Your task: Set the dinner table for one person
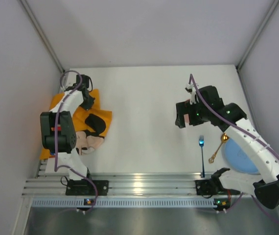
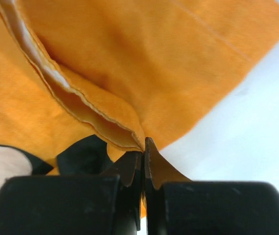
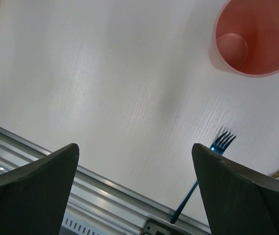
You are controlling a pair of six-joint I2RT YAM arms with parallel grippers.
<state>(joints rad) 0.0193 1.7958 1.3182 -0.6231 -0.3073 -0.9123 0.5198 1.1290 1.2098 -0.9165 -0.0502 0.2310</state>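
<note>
White plain rectangular worktop (image 1: 144,122): lying beneath both arms, long axis running left-right.
Left claw (image 2: 143,148): pinching one orange cloth placemat (image 2: 154,63).
Right claw (image 3: 134,152): hanging spread.
Count: one blue metal fork (image 1: 202,155), one pink plastic cup (image 3: 254,36).

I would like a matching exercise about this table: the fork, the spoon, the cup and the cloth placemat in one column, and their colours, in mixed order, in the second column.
Things:
1. fork
2. spoon
3. cup
4. placemat

Colours:
A. orange
B. gold
C. pink
D. blue

Right pairs: 1-D, 2-B, 3-C, 4-A.
</note>
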